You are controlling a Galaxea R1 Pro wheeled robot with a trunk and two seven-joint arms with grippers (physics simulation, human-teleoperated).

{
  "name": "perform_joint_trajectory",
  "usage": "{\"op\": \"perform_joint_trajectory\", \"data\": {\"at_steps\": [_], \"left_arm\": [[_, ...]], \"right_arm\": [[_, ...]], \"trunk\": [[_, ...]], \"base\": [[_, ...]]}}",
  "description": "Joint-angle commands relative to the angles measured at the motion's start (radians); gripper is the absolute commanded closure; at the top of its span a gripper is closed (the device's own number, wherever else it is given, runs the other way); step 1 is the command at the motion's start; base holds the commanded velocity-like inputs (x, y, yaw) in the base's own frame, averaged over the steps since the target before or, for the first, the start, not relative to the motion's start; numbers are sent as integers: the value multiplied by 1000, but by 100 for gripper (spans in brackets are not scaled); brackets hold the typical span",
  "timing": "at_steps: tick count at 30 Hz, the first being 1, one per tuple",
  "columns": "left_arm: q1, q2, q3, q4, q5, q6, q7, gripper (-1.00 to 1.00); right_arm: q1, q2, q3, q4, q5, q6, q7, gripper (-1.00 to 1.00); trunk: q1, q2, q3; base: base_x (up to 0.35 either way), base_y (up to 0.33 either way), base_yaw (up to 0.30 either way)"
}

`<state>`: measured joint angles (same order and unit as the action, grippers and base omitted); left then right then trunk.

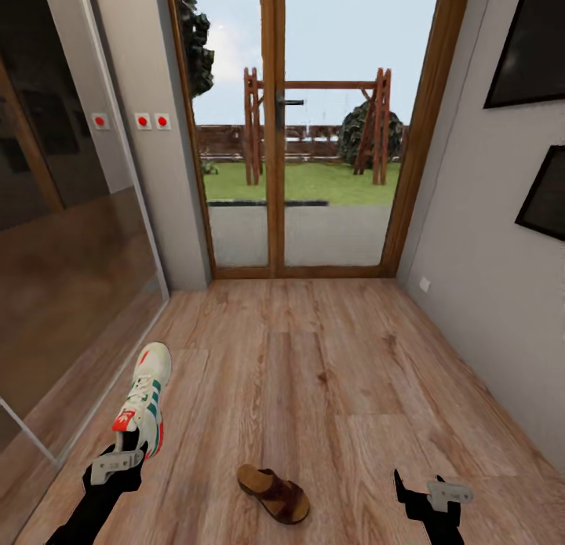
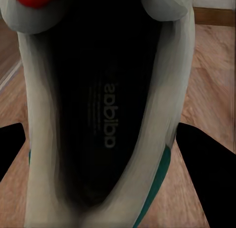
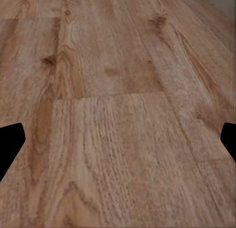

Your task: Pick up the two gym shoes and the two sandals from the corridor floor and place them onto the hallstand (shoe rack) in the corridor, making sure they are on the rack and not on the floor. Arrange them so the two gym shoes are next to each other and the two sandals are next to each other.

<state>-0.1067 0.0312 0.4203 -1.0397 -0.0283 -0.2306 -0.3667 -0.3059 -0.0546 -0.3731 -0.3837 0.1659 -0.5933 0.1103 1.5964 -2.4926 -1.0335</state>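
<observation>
Nearest the head camera, the left gripper (image 1: 125, 451) has its fingers closed on the heel of one gym shoe (image 1: 143, 400), which points away from the robot along the left side of the corridor floor (image 1: 329, 372). From the left wrist, the shoe's dark opening (image 2: 105, 114) sits squarely between the two black fingers. The right gripper (image 1: 420, 490) hangs spread wide over bare planks (image 3: 118, 114) with nothing in it. Between the two arms, a little ahead, one brown sandal (image 1: 273, 493) lies flat on the floor. Further on stand the glass door (image 1: 275, 137) and the garden beyond. Judging by this, the task is at an early stage: one sneaker in hand, one sandal on the floor, and no rack here to place them on
</observation>
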Motion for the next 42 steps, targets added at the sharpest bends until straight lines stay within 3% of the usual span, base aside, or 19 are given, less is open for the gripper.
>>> {"op": "perform_joint_trajectory", "data": {"at_steps": [1,16,42], "left_arm": [[-1,0,3,0,-2,-3,-5,100],[-1,0,3,0,-2,-3,-5,100],[-1,0,3,0,-2,-3,-5,100]], "right_arm": [[-1,1,-9,1,6,-3,8,-100],[-1,1,-9,2,6,-3,8,-100],[-1,1,-9,2,6,-3,8,-100]], "trunk": [[0,0,-1],[0,0,-1],[0,0,-1]], "base": [[0,-274,0],[40,-274,0],[148,-274,0]]}}
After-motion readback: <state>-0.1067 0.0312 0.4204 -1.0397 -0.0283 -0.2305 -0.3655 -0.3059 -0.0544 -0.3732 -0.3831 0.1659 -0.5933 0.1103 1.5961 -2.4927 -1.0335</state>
